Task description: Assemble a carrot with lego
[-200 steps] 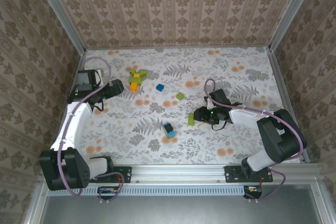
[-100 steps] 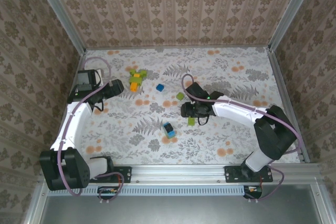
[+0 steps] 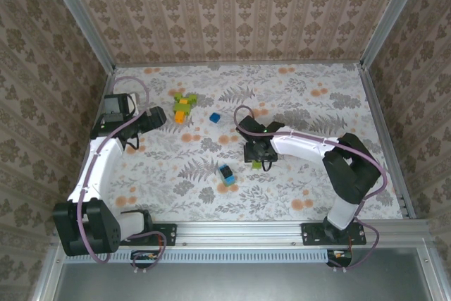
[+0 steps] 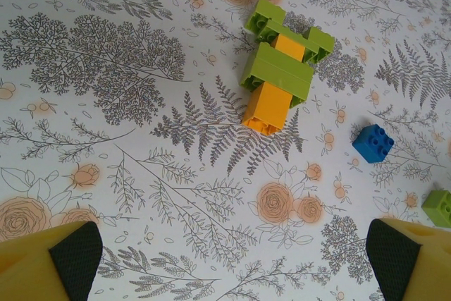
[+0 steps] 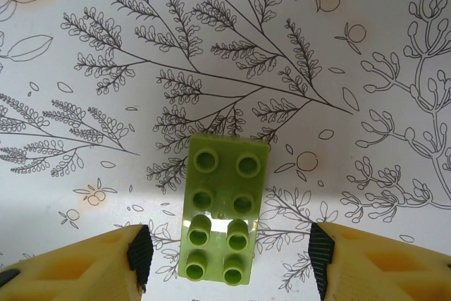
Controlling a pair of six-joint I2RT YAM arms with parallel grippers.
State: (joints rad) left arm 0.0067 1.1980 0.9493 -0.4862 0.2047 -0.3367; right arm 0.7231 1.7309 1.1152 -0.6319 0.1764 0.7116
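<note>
lego bricks lie scattered on the floral table (image 3: 317,103). a light green two-by-four brick (image 5: 224,209) lies studs up between the spread fingers (image 5: 120,262) of the right gripper (image 5: 229,262), with a strip of bare tabletop on each side; that claw is open and grips nothing. farther left, a part-built piece (image 4: 278,75) of light green and orange bricks lies flat on the table. a single blue brick (image 4: 373,143) sits to its right and a second light green brick (image 4: 440,206) lies at the frame edge. the left gripper (image 4: 232,266) hovers wide open, well apart from them. a blue and black pair (image 3: 225,174) rests nearer the arm bases.
</note>
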